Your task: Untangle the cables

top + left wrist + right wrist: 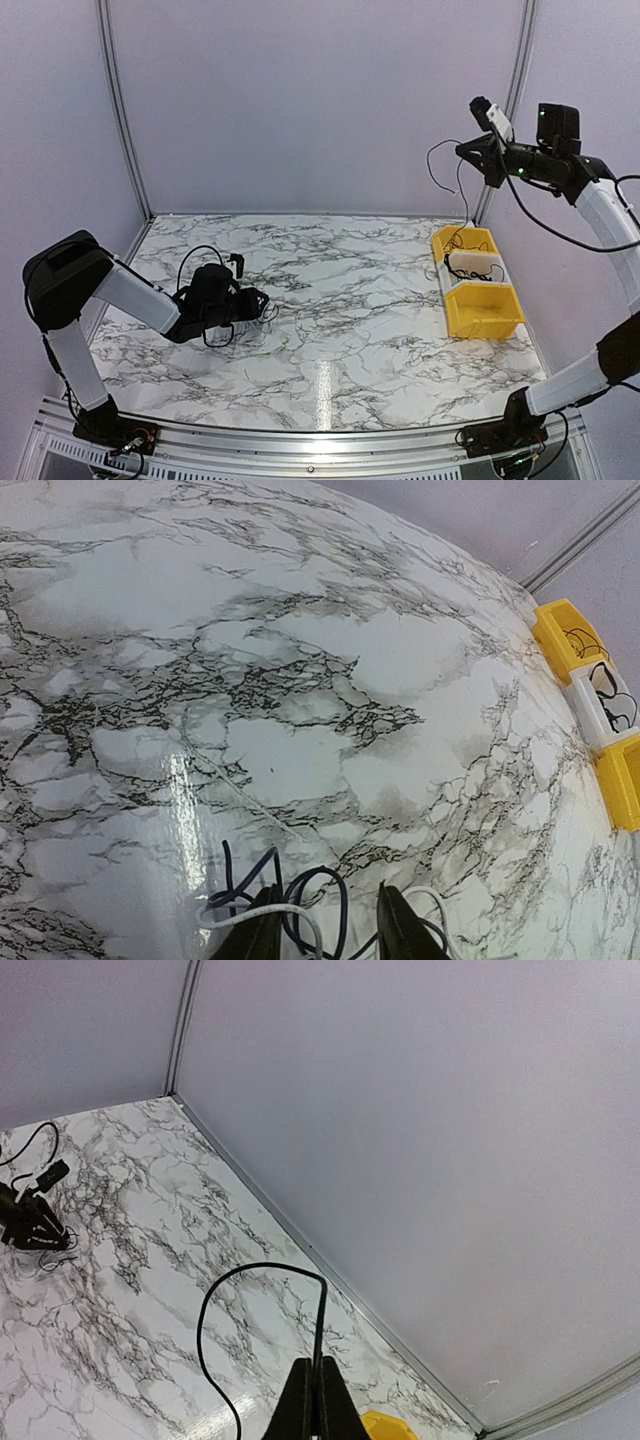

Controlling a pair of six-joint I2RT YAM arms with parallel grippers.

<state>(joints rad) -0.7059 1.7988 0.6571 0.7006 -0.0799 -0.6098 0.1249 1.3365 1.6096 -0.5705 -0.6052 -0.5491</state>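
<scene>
A small bundle of cables (232,322) lies on the marble table (350,320) at the left. In the left wrist view it shows as dark loops (318,900) crossed by a white wire (240,914). My left gripper (258,301) is low over the bundle and open, its fingers (262,928) standing either side of the loops. My right gripper (466,151) is raised high at the back right, shut on a thin black cable (442,165). That cable hangs down towards the yellow bins. In the right wrist view it arcs up and left from the shut gripper (318,1372) as a loop (205,1325).
A row of small bins stands at the right edge of the table: a yellow one (462,241) and a white one (476,268) holding cables, then another yellow one (484,310). Grey walls close in the back and sides.
</scene>
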